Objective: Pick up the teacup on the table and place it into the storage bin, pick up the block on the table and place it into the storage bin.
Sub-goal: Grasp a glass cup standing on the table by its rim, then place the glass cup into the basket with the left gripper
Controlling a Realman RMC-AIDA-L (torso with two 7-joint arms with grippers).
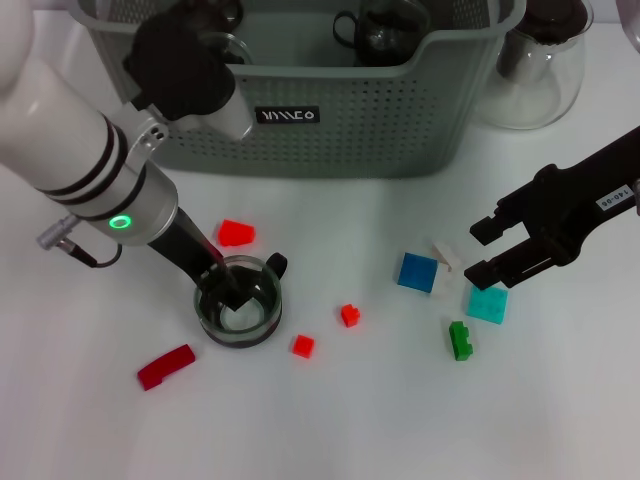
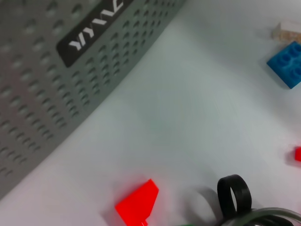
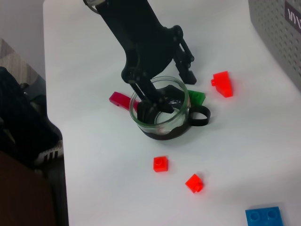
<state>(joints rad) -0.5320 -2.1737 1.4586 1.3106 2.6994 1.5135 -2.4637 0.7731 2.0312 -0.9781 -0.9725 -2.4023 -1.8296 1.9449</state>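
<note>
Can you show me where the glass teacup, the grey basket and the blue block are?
teacup (image 1: 262,322): head view, on its glass rim.
storage bin (image 1: 400,120): head view, on its perforated front wall.
blue block (image 1: 417,272): head view, on its top face.

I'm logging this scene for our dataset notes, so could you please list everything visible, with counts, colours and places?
Storage bin: one, grey-green, perforated, black label, at the table's far side; at least one dark-handled glass cup inside.
Glass carafe: one, clear, dark top, right of the bin.
Teacup: one, clear glass, black handle, on the table in front of the bin.
Red blocks: four; wedge, long piece, two small ones.
Blue block: one, centre-right.
Teal block: one, under the right gripper.
Green block: one, below the teal one.
White block: one, beside the blue one.
Left gripper: one finger inside the teacup, one outside.
Right gripper: open, above the teal block.
</note>
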